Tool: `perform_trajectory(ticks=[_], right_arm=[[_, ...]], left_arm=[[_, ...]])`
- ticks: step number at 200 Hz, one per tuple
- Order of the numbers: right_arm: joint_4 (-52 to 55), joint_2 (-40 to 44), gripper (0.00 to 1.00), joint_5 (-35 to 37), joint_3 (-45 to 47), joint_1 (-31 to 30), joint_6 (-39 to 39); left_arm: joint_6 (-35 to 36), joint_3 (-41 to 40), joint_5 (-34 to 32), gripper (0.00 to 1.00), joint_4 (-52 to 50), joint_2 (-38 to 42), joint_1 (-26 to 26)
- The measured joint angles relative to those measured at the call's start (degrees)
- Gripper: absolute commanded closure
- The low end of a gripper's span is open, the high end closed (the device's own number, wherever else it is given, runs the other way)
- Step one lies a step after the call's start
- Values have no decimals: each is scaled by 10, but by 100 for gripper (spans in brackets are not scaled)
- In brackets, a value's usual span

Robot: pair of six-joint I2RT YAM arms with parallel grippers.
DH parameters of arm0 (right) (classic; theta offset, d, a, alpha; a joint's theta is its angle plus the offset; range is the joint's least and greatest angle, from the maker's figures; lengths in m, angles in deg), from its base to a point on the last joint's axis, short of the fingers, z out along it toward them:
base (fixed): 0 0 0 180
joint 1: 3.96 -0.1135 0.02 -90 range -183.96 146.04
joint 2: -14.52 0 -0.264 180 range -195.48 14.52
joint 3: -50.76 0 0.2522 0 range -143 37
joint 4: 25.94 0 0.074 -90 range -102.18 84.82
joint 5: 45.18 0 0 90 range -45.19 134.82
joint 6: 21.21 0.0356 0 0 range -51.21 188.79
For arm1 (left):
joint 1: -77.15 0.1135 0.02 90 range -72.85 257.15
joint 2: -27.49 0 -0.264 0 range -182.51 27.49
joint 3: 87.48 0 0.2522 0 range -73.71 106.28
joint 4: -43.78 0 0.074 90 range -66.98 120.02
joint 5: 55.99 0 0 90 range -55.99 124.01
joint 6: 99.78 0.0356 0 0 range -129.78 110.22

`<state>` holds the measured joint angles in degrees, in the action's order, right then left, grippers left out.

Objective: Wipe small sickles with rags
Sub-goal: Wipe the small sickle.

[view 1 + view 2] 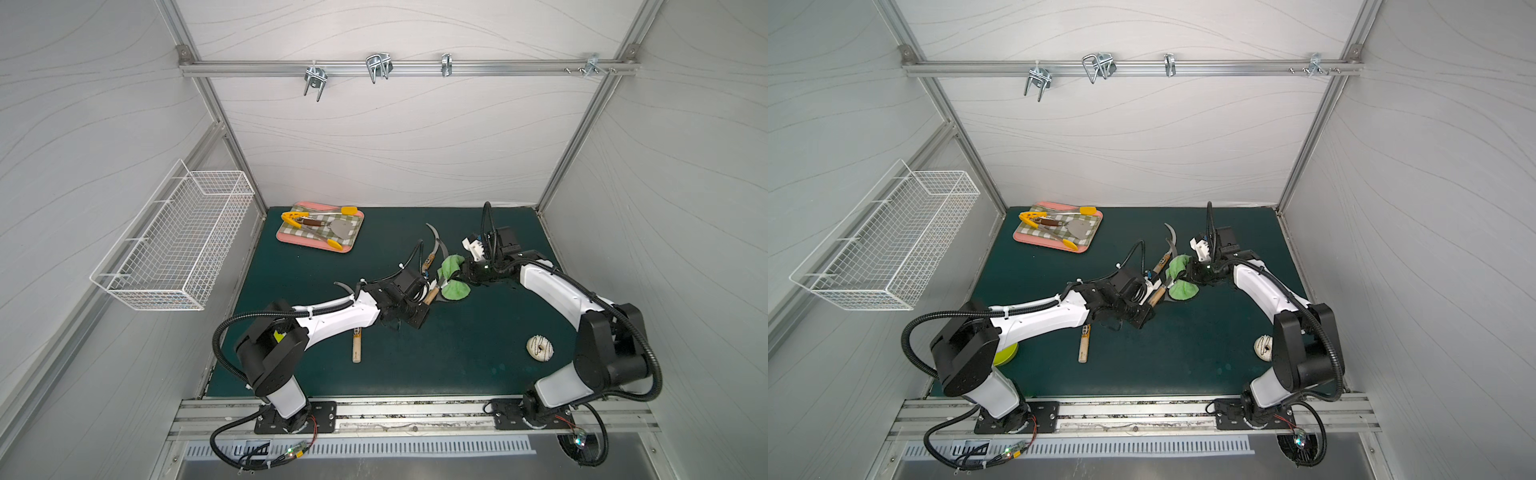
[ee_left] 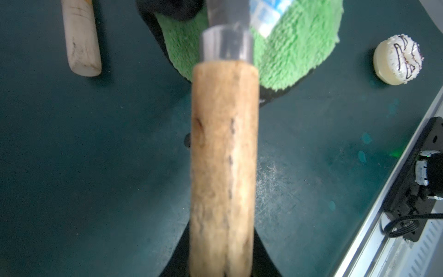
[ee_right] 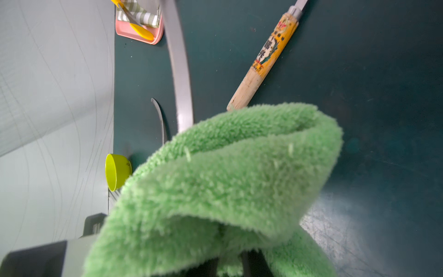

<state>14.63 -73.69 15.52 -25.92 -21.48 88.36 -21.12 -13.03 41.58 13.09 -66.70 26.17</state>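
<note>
My left gripper (image 1: 429, 297) (image 2: 221, 251) is shut on the light wooden handle (image 2: 223, 167) of a small sickle. Its grey blade (image 3: 179, 72) runs through the folded green rag (image 1: 453, 276) (image 2: 299, 48) and comes out beyond it. My right gripper (image 1: 460, 276) (image 3: 239, 263) is shut on that rag, which hides its fingers almost fully in the right wrist view. A second sickle with an orange label (image 1: 429, 261) (image 3: 266, 57) lies on the mat just behind. The third sickle's handle (image 1: 356, 347) (image 2: 81, 40) lies under my left arm, its blade tip (image 1: 344, 286) showing past the arm.
A pink tray (image 1: 291, 241) with tongs and a spatula sits at the back left of the green mat. A white wire basket (image 1: 174, 241) hangs on the left wall. A white doughnut (image 1: 540, 348) lies near my right arm. A yellow-green cup (image 1: 1007, 353) stands by my left arm's base.
</note>
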Motion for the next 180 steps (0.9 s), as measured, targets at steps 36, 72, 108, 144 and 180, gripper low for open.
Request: perform_trajectory(ticks=[36, 72, 108, 144, 180], right_arm=[[17, -24, 95, 27, -35, 0, -6], [24, -65, 95, 40, -82, 2, -14], [24, -117, 95, 44, -150, 2, -21], [17, -163, 95, 44, -228, 10, -22], [0, -186, 96, 46, -280, 20, -22]], left_arm=[[-10, -12, -10, 100, 0, 0, -14], [-18, -27, -14, 100, 5, 1, -25], [-19, -42, -14, 100, 9, 11, -31], [-9, -53, 0, 100, 15, 23, -39], [-2, -82, 24, 100, 14, 33, -53]])
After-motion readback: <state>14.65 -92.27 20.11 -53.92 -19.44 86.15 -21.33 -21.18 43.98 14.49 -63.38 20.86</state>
